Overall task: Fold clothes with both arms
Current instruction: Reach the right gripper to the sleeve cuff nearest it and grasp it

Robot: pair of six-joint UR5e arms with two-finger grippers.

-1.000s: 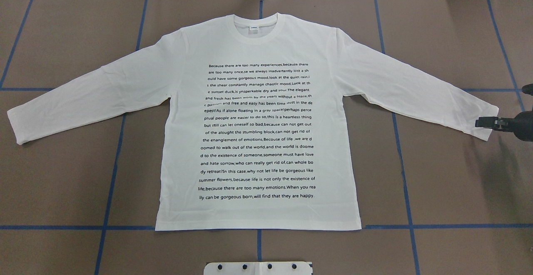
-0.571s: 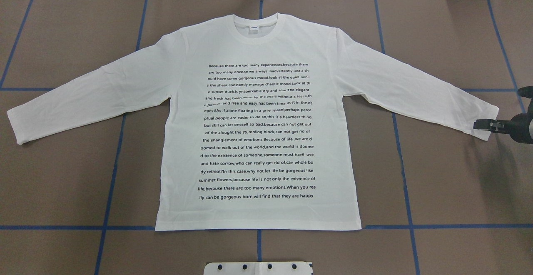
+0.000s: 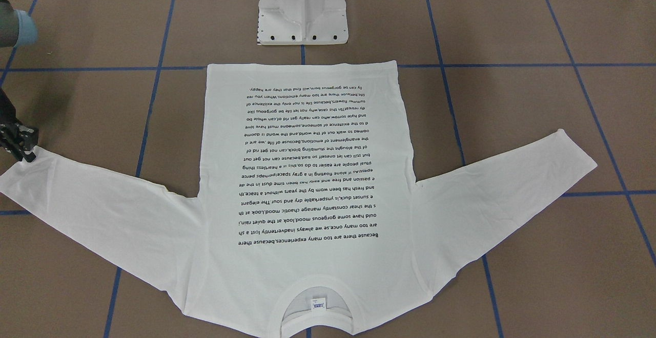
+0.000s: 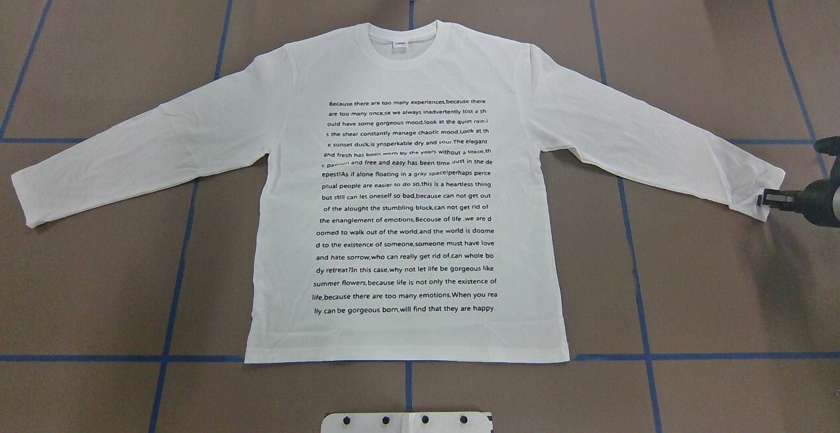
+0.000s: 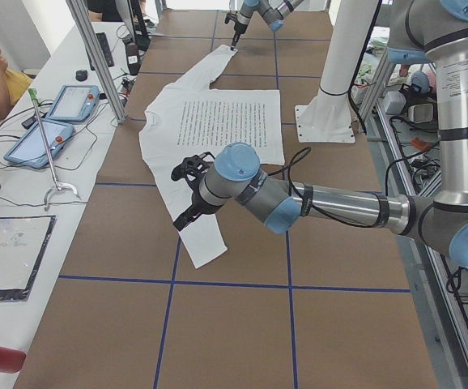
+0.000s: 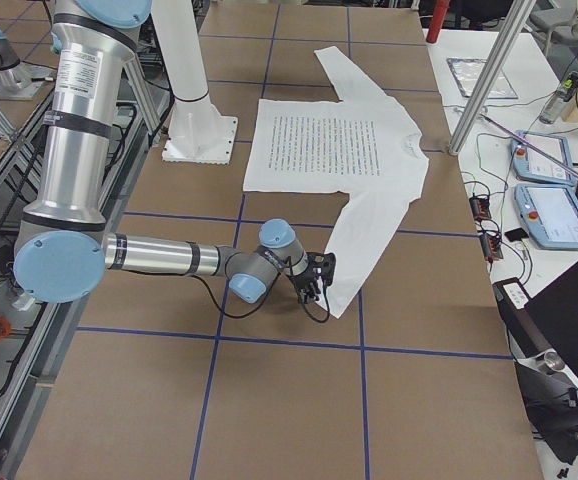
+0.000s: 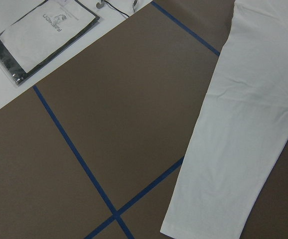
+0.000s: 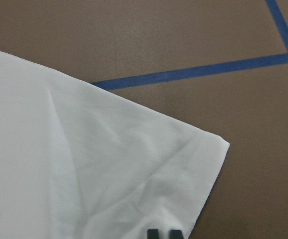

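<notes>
Well, nothing is folded yet: the white long-sleeved text-printed T-shirt [image 4: 407, 59] lies flat on the brown worktop [image 4: 98, 288], my right fingers [image 8: 154, 234] pinching its cuff [image 8: 199, 149] between them, while whether my left fingers [image 5: 184, 219] are spread I cannot tell.

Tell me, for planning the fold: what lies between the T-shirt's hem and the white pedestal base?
Only bare brown table and a short blue tape line separate T-shirt and pedestal base, per the front-facing view.

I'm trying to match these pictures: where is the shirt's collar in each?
Front-facing: collar bottom centre.
Overhead: collar top centre.
Exterior left: collar at left edge of shirt.
Exterior right: collar at right edge of shirt.
Left wrist: absent.
Right wrist: absent.
Shared landmark: black text block.
</notes>
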